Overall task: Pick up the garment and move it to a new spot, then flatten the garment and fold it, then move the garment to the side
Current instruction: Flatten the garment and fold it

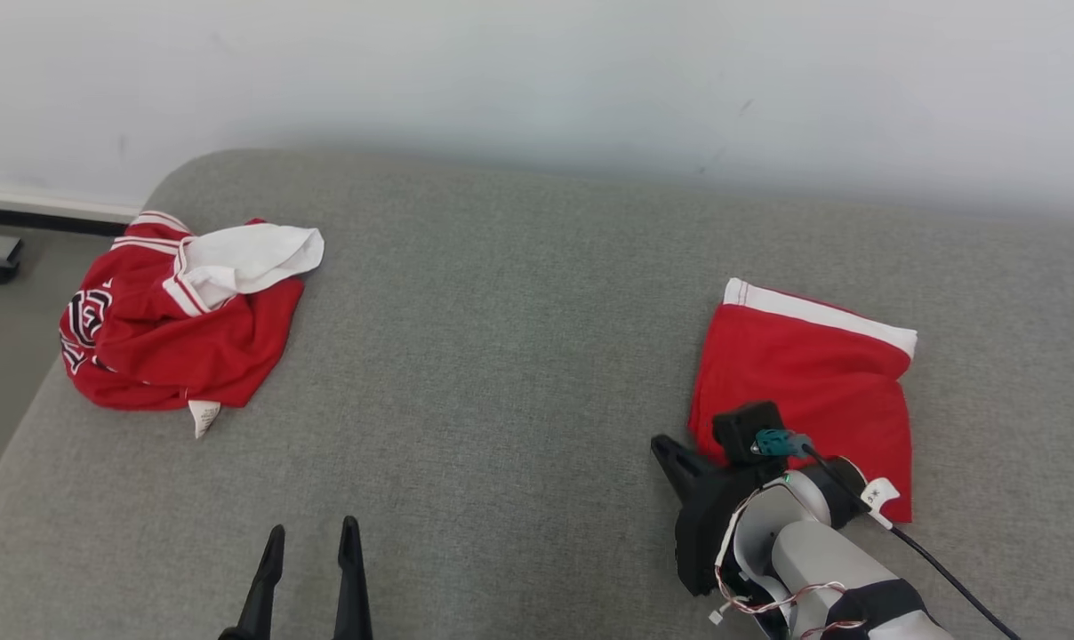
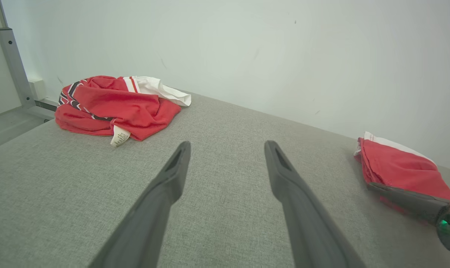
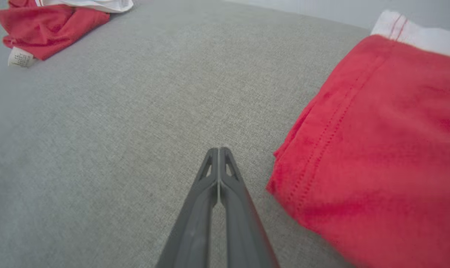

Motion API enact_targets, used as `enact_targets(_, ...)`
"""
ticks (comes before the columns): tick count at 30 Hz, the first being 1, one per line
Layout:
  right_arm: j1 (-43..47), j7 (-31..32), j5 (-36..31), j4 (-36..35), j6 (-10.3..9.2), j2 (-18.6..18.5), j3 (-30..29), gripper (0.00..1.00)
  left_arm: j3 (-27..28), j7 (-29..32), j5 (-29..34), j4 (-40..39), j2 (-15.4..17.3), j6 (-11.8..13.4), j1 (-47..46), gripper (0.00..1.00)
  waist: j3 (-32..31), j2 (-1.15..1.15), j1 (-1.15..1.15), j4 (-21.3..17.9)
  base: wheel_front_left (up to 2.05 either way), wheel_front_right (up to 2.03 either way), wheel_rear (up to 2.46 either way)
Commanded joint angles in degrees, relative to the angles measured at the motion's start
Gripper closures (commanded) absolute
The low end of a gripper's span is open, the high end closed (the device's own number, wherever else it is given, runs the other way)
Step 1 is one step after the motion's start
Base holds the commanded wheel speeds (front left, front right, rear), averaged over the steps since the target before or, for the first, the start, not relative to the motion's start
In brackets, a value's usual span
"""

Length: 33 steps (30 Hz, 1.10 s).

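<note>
A folded red garment [image 1: 804, 373] with a white band lies on the right of the grey cushion [image 1: 501, 356]. It also shows in the left wrist view [image 2: 403, 167] and the right wrist view [image 3: 377, 149]. My right gripper [image 1: 661, 442] is shut on nothing, its tips [image 3: 218, 150] low over bare cushion just left of the folded garment's near corner. A crumpled red and white garment [image 1: 172, 329] lies at the far left [image 2: 117, 104]. My left gripper [image 1: 312, 531] stands open and empty near the front edge [image 2: 227, 147].
A pale wall [image 1: 537, 71] rises right behind the cushion. The cushion's rounded left edge drops to the floor [image 1: 4, 329], where a dark rail [image 1: 21, 218] runs along the wall. Bare grey fabric lies between the two garments.
</note>
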Motion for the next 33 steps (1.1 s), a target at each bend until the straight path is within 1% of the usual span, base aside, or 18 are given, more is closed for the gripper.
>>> enact_targets(1,1.1,-1.0,1.1,-0.8,-0.14,-0.6,0.0,0.51,0.4,-0.2,-0.1,0.0,-0.1,0.2,0.9,0.00,-1.2,0.00,0.00,-1.4,0.00,0.00,0.00)
enact_targets(2,1.4,-2.1,1.6,-1.7,-0.14,-0.9,-0.1,0.00,0.5,-0.2,0.0,0.0,-0.1,0.3,1.1,0.00,-1.5,0.00,0.00,-1.9,0.00,0.00,0.00)
enact_targets(6,3.3,-6.0,3.3,-6.5,-0.14,-1.5,-0.1,0.00,2.0,-0.2,0.7,0.7,0.0,0.5,1.9,0.00,-3.2,0.00,0.00,-4.3,0.00,0.00,0.00)
enact_targets(9,5.7,-8.3,2.8,-9.7,-0.14,-2.6,-0.7,0.00,3.4,-0.2,1.6,1.3,-0.1,0.1,2.0,0.00,-4.2,0.00,0.00,-6.4,0.00,0.00,0.00)
enact_targets(14,9.5,-9.7,1.5,-14.6,-0.14,-3.6,-3.8,0.00,6.0,-0.2,3.1,2.0,-0.1,-0.2,2.0,0.00,-5.3,0.00,0.00,-9.9,0.00,0.00,0.00)
enact_targets(15,9.5,-9.7,1.5,-14.6,-0.14,-3.6,-3.8,0.00,6.0,-0.2,3.1,2.0,-0.1,-0.2,2.0,0.00,-5.3,0.00,0.00,-9.9,0.00,0.00,0.00)
enact_targets(22,15.2,-9.8,-2.6,-20.3,-0.14,-4.4,-12.3,0.00,9.6,-0.2,4.4,2.5,-0.1,-0.9,1.6,0.00,-6.4,0.00,0.00,-13.5,0.00,0.00,0.00)
enact_targets(29,20.5,-8.3,-8.1,-26.2,-0.14,-4.7,-20.6,0.00,11.9,-0.2,4.9,4.9,0.0,-1.8,0.8,0.00,-7.2,0.00,0.00,-15.4,0.00,0.00,0.00)
enact_targets(33,23.2,-8.6,-10.8,-29.6,-0.14,-4.4,-25.0,0.00,12.7,-0.2,4.8,6.7,-0.1,-2.0,0.5,0.00,-7.7,0.00,0.00,-16.0,0.00,0.00,0.00)
